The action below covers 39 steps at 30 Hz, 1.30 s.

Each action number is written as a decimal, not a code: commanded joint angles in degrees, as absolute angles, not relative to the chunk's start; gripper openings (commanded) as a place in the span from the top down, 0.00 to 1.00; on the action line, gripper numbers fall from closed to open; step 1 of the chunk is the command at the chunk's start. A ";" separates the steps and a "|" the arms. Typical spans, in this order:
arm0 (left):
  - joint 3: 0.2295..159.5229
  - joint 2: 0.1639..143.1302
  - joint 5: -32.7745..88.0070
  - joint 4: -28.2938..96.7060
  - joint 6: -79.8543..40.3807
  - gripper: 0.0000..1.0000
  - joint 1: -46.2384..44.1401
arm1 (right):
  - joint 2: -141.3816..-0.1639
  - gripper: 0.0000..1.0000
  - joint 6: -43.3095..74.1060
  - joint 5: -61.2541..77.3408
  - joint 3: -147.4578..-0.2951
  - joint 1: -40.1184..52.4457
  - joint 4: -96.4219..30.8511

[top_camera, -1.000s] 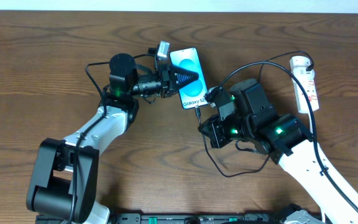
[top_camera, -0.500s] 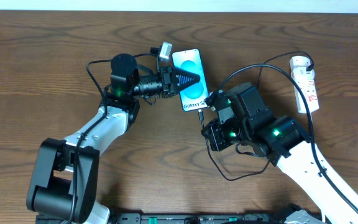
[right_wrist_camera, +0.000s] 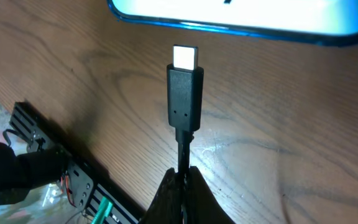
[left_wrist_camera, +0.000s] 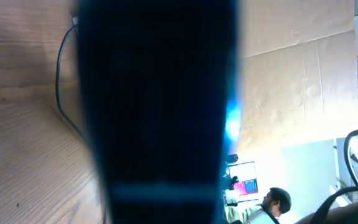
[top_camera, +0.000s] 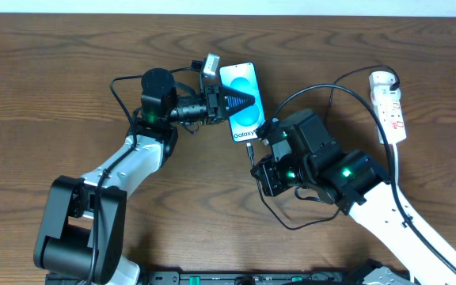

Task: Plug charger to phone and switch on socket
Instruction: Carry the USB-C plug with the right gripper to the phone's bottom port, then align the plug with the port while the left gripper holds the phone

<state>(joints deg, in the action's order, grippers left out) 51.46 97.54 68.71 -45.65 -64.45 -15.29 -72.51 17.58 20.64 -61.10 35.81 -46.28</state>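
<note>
near table ctr, left gripper clamped on phone, right gripper pinching charger cable just behind connector, tip near phone btm edge, not touching

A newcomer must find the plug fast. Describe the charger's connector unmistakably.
Above the brown wooden table, find the lit blue-screened smartphone near the middle. Off its near short edge, the right gripper holds a thin black cable ending in a small black connector; unlike the cord of the white power strip, it has a shiny metal tip.

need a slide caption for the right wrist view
Right gripper holds the charger by its cable, tip just short of the phone.
</note>
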 commanded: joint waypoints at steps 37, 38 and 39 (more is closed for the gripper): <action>52.73 97.43 70.11 -46.37 -62.57 0.93 -15.46 | -72.40 0.99 20.73 17.50 -61.25 36.47 -45.17; 52.73 97.43 70.11 -46.37 -62.57 0.92 -15.46 | -72.40 0.99 20.75 17.52 -61.25 36.49 -45.04; 52.73 97.43 70.11 -46.37 -62.54 0.92 -15.46 | -72.40 0.99 20.73 17.50 -61.25 36.47 -44.93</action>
<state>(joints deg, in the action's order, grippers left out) 51.46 97.54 68.84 -45.67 -64.01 -15.27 -72.51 20.38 18.00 -61.10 35.99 -45.56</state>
